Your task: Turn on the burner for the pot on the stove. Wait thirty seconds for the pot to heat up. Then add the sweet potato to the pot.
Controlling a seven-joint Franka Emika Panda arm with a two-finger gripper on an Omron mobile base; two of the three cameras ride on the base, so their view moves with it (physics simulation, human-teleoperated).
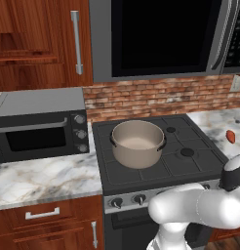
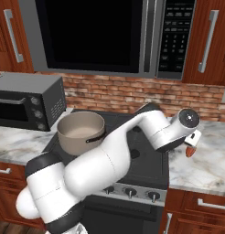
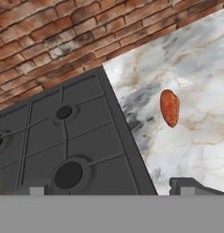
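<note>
Sweet potato [image 3: 169,107] sitting loose on the marble counter [image 3: 200,136], right of the stove [image 3: 63,136], with the gripper [image 3: 109,190] hanging over that edge, jaws spread wide and nothing in them.

Honestly you barely see the fingers in the hand view, just two small dark tips poking up at the bottom, one over the grates and one over the marble. In the right base view the gripper itself is mostly tucked behind the wrist, and the potato is half hidden by the hand. The left base view shows the whole potato near the right edge. Pot [image 1: 137,143] sits on the stove's left side, well apart from the potato. Can't tell if any burner is lit. Toaster oven [image 1: 41,128] is left of the stove.
</note>
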